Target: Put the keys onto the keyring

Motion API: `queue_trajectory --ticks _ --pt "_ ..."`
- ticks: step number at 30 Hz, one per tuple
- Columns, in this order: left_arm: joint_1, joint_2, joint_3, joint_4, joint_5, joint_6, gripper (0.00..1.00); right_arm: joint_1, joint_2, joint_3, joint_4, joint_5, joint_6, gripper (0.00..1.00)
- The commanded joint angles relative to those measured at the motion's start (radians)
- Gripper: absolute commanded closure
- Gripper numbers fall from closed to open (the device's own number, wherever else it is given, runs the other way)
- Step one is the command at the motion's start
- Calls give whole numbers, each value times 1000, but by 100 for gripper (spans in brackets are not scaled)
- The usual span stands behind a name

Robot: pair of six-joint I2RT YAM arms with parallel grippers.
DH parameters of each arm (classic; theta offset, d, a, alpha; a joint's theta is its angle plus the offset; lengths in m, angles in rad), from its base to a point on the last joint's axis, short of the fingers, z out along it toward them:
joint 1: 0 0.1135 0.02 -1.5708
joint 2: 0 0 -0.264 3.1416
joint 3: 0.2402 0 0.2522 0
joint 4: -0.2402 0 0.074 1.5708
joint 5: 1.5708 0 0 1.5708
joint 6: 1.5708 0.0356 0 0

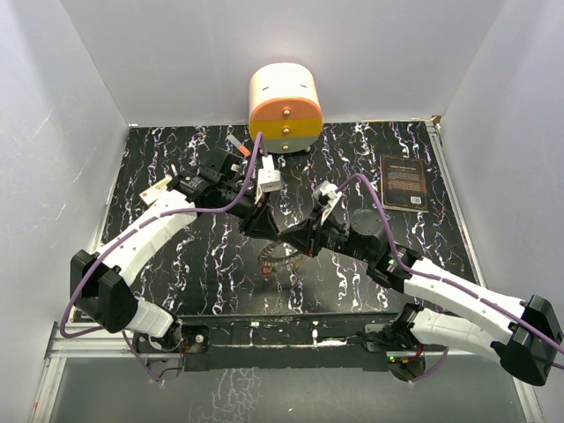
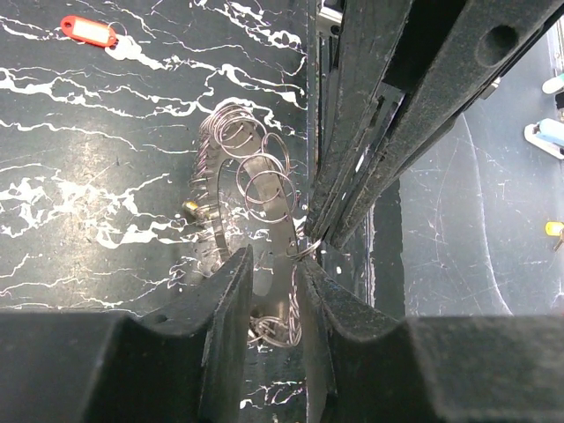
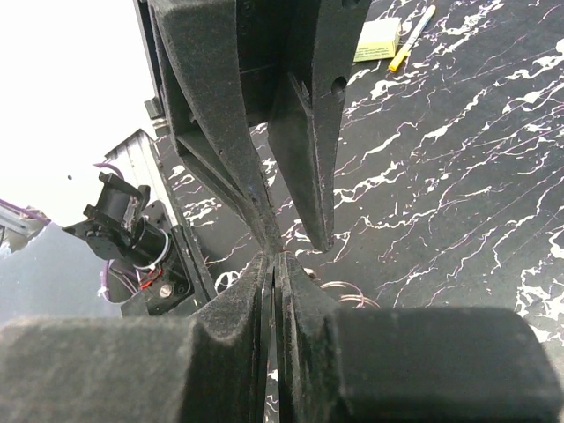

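The keyring, a silver band carrying several small wire loops, hangs tilted over the black marbled table; in the top view the keyring sits just under both grippers. My right gripper is shut, and its tips pinch one small loop of the ring. The left gripper is open, its fingers standing either side of the band without pinching it. In the right wrist view the left gripper shows a plain gap. A red key lies on the table below the keyring, and a yellow key near it.
A cream-and-orange round drawer unit stands at the back centre. A dark book lies at the right. A yellow note pad and a marker pen lie on the table beyond the grippers. White walls close in three sides.
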Motion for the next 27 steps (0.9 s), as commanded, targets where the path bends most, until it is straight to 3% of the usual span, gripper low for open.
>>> queue_trajectory --ticks 1,10,20,27 --pt "6 -7 35 -9 49 0 74 -2 -26 62 66 5 12 92" --pt "5 18 43 -12 105 -20 72 -1 -17 68 70 28 17 92" --pt "3 -7 25 -43 62 5 71 -1 -16 70 62 70 17 92" --pt "26 -62 31 -35 -114 11 86 -2 -76 12 -79 144 -8 92"
